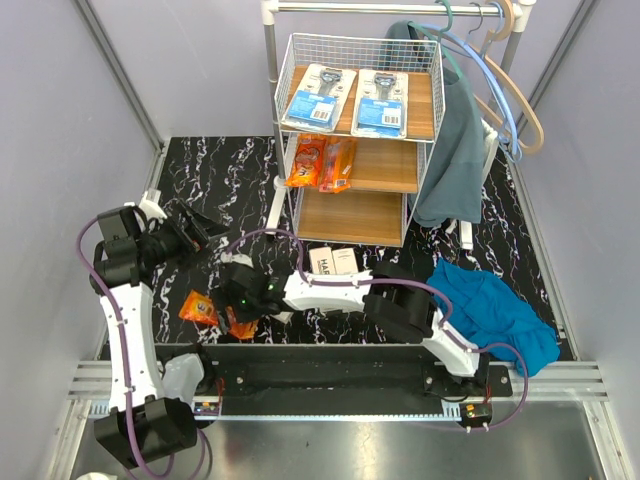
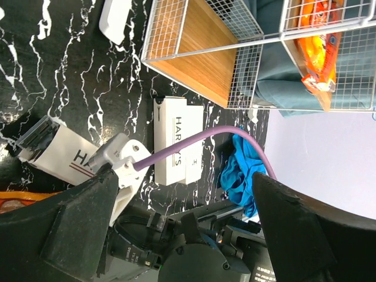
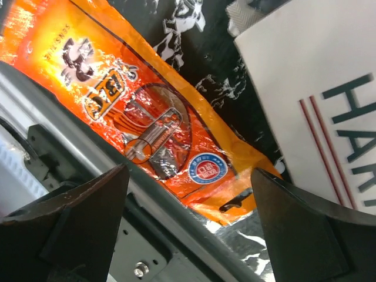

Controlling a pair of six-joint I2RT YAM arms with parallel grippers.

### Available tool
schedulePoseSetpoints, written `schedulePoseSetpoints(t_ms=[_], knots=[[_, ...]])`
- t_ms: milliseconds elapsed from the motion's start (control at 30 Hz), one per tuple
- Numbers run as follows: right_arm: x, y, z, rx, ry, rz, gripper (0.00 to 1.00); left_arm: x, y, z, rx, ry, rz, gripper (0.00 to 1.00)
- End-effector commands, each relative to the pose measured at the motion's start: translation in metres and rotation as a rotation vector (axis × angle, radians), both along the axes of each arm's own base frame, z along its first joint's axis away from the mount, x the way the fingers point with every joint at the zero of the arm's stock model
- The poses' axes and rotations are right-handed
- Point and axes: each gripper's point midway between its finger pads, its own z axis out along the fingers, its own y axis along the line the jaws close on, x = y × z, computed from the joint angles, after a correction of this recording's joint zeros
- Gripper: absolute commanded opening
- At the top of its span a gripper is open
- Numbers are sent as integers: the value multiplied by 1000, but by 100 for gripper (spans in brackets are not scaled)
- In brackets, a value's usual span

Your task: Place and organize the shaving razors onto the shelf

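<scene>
Near the table's [image 1: 220, 170] front edge, the right pincer [image 3: 188, 176] hangs open over an orange bag [image 3: 147, 117], with a white box [image 3: 317, 106] just beside it. The left pincer [image 2: 185, 179] is also open and holds nothing. Farther back, the shelf [image 1: 350, 215] carries two blue cards [image 1: 318, 97] on top and orange bags [image 1: 322, 162] on the middle board.

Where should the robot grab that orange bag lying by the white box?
Probably from straight above, pinching across its narrow width mid-length. The orange bag lies flat, the white box close beside it, and the open right gripper hangs over it.
</scene>
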Motion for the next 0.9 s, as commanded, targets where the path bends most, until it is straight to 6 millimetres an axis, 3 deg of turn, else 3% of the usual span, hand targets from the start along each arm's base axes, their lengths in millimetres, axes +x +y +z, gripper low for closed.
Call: schedulePoseSetpoints(t_ms=[0,67,100,200,300,400,467,500,533,700,767,867], knots=[[2,-29,-39,-191,-49,1,93,0,-6,14,-12,-80,-42,99],[-1,-32,-45,-213,-47,2,89,0,-6,14,-17,-81,-42,99],[-1,-31,-45,-213,-46,1,79,-1,-7,14,-19,-80,-43,99],[-1,-34,-49,-237,-45,2,63,-1,-7,15,-23,-84,-43,99],[-2,-38,-53,-269,-46,15,61,-2,-9,16,-35,-82,-46,99],[-4,-40,-54,-312,-70,24,51,-4,-10,16,-41,-83,-47,99],[-10,-57,-75,-436,-85,41,45,-4,-11,15,-49,-82,-49,99],[-9,-52,-73,-446,-94,42,45,-5,-11,16,-52,-83,-48,99],[-13,-59,-94,-508,-90,52,40,-5,-12,13,-55,-80,-48,99],[-29,-76,-129,-653,-53,112,10,-7,-14,13,-68,-86,-60,99],[-28,-79,-127,-671,-63,116,1,-8,-15,12,-68,-87,-62,99],[-24,-82,-117,-659,-94,97,0,-9,-15,10,-64,-88,-61,99]])
